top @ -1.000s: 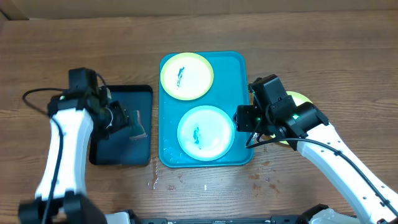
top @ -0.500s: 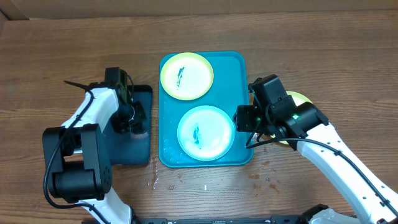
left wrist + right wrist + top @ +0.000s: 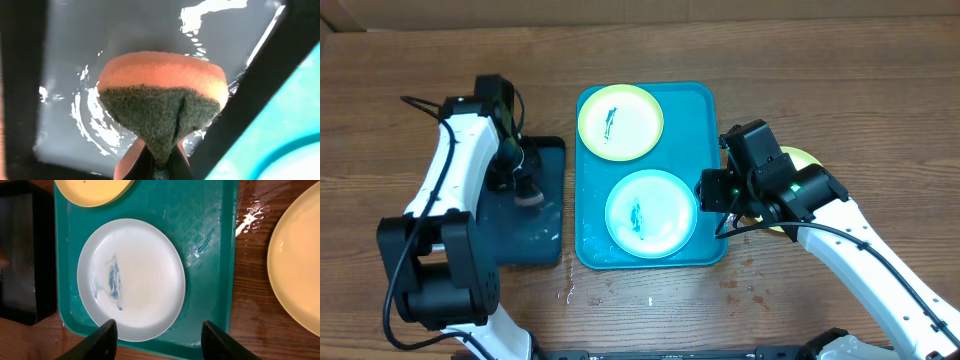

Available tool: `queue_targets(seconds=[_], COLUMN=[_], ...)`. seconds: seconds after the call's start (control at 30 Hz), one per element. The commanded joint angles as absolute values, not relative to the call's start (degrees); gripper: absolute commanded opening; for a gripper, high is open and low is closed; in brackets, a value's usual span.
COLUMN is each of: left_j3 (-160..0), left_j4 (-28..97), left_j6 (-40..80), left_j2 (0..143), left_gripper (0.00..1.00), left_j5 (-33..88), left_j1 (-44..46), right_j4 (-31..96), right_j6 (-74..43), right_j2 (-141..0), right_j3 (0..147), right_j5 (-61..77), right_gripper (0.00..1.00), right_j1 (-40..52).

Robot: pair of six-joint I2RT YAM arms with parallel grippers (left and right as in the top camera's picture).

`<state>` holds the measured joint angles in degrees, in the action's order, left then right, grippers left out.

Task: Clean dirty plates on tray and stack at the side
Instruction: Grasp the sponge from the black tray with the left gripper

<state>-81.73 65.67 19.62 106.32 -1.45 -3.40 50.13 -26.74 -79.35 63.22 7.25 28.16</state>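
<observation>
The turquoise tray (image 3: 705,110) holds a yellow-green plate (image 3: 620,120) at its far end and a light blue plate (image 3: 650,213) nearer me, each with a dark smear. A third plate (image 3: 805,157), yellow-green, lies on the table right of the tray, mostly hidden by my right arm. My left gripper (image 3: 525,190) is over the black tray, shut on an orange sponge (image 3: 160,95) with a green scouring face. My right gripper (image 3: 159,340) hangs open above the light blue plate's (image 3: 131,280) right edge, holding nothing.
A smaller black tray (image 3: 545,240), wet inside, sits left of the turquoise one. Water drops (image 3: 570,293) lie on the wood near the front edge. Cardboard runs along the table's far side.
My left arm moved down a little over the black tray and its jaws shut on the sponge. The right arm and the plates have not moved.
</observation>
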Motion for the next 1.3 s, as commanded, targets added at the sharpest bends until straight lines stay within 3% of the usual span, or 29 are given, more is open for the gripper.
queue_targets(seconds=[0.0,0.17,0.33,0.7,0.87,1.27], left_j3=[-77.8,-66.3,-64.5,-82.8,-86.1,-64.0], left_j4=[63.0,49.1,48.0,65.7,68.2,48.6], left_j6=[20.1,21.8,17.9,13.0,13.1,15.8], left_j2=[105.4,105.6,105.6,105.6,105.6,105.8], left_gripper=[0.04,0.04,0.04,0.04,0.04,0.04], left_j5=[-8.6,-7.7,-3.8,8.0,6.2,3.4], left_j1=[-3.1,-2.9,-3.0,-3.1,-3.1,-3.4], right_j4=[49.8,49.8,49.7,50.1,51.0,52.3], right_j6=[-26.6,-26.6,-26.6,-26.6,-26.6,-26.6], right_j2=[-79.1,-79.1,-79.2,-81.2,-81.6,-81.6], right_j3=[64.3,64.3,64.3,64.1,64.1,64.1], right_j5=[7.1,7.2,7.1,6.1,6.1,6.0], right_gripper=[0.55,0.55,0.56,0.56,0.56,0.56], right_j1=[28.0,28.0,28.0,28.0,28.0,28.0])
